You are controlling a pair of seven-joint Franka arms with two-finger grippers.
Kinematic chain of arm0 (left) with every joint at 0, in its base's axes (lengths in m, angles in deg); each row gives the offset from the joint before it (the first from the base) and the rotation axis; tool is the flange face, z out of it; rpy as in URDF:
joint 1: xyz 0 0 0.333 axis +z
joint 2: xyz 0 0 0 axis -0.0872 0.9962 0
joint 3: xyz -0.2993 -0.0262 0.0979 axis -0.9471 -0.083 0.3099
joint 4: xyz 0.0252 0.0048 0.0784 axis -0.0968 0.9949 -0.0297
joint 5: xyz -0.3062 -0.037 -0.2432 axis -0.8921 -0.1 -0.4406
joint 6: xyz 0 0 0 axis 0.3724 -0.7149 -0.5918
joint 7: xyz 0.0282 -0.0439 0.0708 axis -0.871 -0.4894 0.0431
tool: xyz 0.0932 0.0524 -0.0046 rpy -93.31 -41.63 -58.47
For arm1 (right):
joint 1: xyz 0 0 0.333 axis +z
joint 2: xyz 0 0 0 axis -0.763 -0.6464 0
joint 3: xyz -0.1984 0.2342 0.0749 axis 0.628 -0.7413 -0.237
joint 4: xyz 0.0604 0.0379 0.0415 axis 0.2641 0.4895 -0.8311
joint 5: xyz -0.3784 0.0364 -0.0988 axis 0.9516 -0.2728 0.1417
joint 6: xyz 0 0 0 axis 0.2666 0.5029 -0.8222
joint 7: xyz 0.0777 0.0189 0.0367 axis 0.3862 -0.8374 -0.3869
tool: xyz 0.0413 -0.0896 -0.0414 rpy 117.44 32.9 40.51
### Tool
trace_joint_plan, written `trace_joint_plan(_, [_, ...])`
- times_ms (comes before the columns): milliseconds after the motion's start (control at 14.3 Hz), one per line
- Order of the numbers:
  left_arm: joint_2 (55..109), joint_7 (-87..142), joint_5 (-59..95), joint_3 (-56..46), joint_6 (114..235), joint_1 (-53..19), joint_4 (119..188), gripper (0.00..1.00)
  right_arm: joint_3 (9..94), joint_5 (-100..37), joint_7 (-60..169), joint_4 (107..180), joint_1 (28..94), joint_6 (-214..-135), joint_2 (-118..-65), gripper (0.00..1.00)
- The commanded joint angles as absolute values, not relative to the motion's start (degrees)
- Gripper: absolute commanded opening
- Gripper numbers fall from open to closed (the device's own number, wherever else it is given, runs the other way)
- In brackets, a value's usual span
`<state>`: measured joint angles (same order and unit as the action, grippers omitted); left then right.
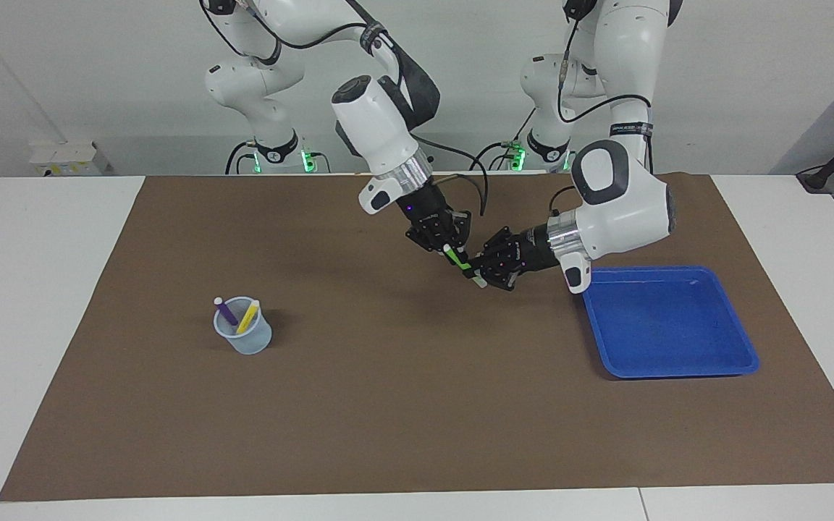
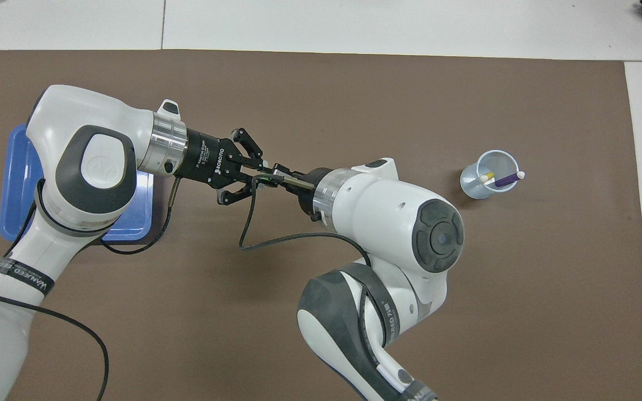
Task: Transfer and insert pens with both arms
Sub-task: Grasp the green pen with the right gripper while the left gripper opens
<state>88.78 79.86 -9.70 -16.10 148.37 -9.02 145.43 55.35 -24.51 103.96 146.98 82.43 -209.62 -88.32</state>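
Note:
A bright green pen (image 1: 459, 260) hangs tilted in the air over the middle of the brown mat, its pale end (image 1: 481, 281) pointing down. My left gripper (image 1: 478, 272) is shut on its lower part. My right gripper (image 1: 452, 249) is shut on its upper part, so both hold it. From overhead only a sliver of the green pen (image 2: 263, 177) shows between the left gripper (image 2: 257, 177) and the right gripper (image 2: 272, 172). A purple pen (image 1: 226, 312) and a yellow pen (image 1: 247, 317) stand in the pale-blue cup (image 1: 244, 341), which also shows in the overhead view (image 2: 474, 186).
A blue tray (image 1: 677, 272) lies on the mat toward the left arm's end, under the left arm's wrist (image 2: 17, 184). A small white box (image 1: 69, 159) sits at the table's edge nearest the robots, toward the right arm's end.

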Motion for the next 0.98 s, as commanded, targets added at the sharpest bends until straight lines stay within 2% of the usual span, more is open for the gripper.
trace_joint_plan(0, [87.1, 80.1, -10.3, -16.0, 149.0, -9.7, 147.6, 0.00, 55.2, -24.2, 102.4, 146.6, 82.1, -210.4, -88.5, 0.00])
trace_joint_plan(280, [87.0, 80.1, -10.1, -15.9, 149.2, -9.7, 147.8, 0.00, 55.2, -23.5, 101.5, 146.6, 81.7, -210.3, -88.5, 0.00])
trace_joint_plan(350, [86.8, 80.1, -10.1, -15.9, 149.3, -9.7, 147.8, 0.17, 55.3, -23.3, 101.1, 146.6, 81.6, -210.2, -88.4, 0.00])
trace_joint_plan(420, [86.8, 80.6, -10.0, -15.9, 149.5, -9.7, 147.8, 0.74, 55.3, -23.2, 100.7, 146.6, 81.6, -210.0, -88.4, 0.00])
trace_joint_plan(490, [86.6, 80.3, -9.8, -15.8, 149.3, -9.7, 147.8, 1.00, 55.4, -23.1, 100.2, 146.7, 81.6, -209.7, -88.4, 0.00])
trace_joint_plan(910, [85.9, 80.3, -9.7, -15.8, 149.4, -9.5, 147.8, 1.00, 55.5, -22.7, 98.9, 146.8, 81.6, -209.0, -88.3, 0.00])
